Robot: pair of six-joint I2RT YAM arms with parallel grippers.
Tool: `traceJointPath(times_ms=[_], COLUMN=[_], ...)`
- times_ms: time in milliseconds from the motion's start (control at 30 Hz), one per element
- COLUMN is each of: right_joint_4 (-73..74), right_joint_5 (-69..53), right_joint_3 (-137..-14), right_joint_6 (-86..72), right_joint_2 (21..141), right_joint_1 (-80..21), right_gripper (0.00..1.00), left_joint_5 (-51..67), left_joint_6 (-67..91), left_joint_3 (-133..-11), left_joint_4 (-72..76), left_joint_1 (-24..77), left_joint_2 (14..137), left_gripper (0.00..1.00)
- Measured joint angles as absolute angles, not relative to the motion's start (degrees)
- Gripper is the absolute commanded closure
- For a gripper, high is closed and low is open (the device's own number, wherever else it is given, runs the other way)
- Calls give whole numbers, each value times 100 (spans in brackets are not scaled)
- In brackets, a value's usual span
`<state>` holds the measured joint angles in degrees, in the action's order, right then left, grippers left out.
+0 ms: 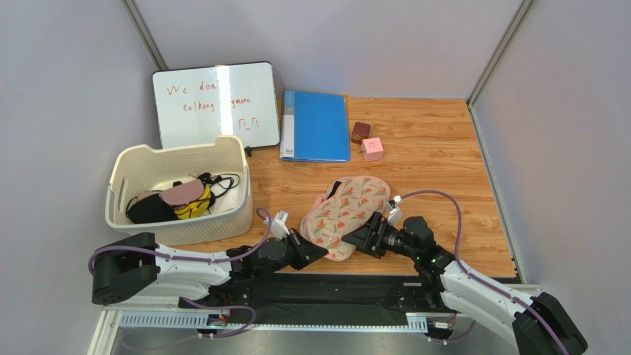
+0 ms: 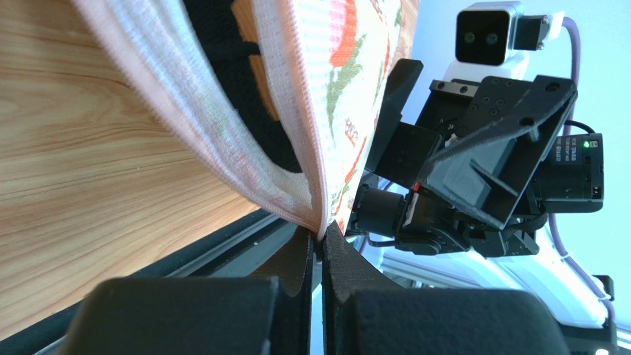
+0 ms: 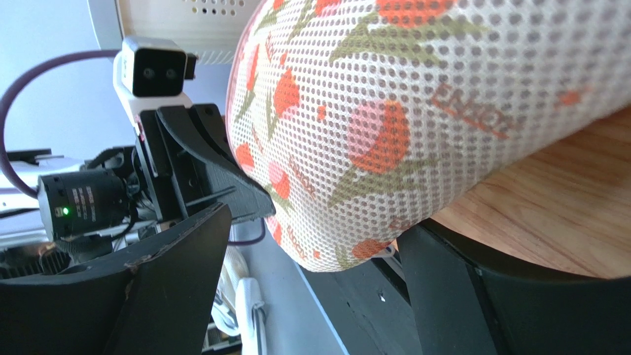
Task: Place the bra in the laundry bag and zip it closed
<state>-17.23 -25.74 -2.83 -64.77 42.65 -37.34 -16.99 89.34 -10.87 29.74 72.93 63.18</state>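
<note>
The laundry bag (image 1: 348, 211), beige-pink with a red-and-green print, lies on the wood table between both grippers. My left gripper (image 1: 318, 254) is shut on the bag's pink zip edging at its near end; the left wrist view shows the jaws (image 2: 322, 240) pinching that edge. In the gap between the bag's two halves (image 2: 341, 74), black and orange fabric of the bra (image 2: 261, 81) shows inside. My right gripper (image 1: 363, 238) is open, its fingers either side of the bag's rounded near end (image 3: 415, 111) without closing on it; it also shows in the right wrist view (image 3: 318, 244).
A cream plastic basket (image 1: 200, 222) with pink, yellow and black garments stands at the left. A whiteboard (image 1: 215, 103), a blue folder (image 1: 315, 126), a brown box (image 1: 361, 132) and a pink box (image 1: 372, 149) lie at the back. A black rail (image 1: 333, 285) runs along the near edge.
</note>
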Motion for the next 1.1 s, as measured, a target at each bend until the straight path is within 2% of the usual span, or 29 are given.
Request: traceJointPath(times_ms=[667, 900, 1100], right_joint_4=[-1271, -1750, -2355], right_joint_5=[-2032, -2056, -2171], right_joint_3=[-281, -281, -281], right_joint_6=[-7076, -7247, -7376], right_joint_2=[4132, 4928, 5605], right_joint_1=[-3780, -3780, -3782], right_gripper=[12, 13, 28], left_joint_5=[-1566, -1553, -1538], left_joint_6=[9100, 9102, 9102], left_joint_3=[-1048, -1048, -1048], left_joint_4=[3457, 3454, 3450], left_joint_1=[7293, 7293, 7293], left_joint_2=[6267, 6139, 6143], left_gripper=[100, 100, 100])
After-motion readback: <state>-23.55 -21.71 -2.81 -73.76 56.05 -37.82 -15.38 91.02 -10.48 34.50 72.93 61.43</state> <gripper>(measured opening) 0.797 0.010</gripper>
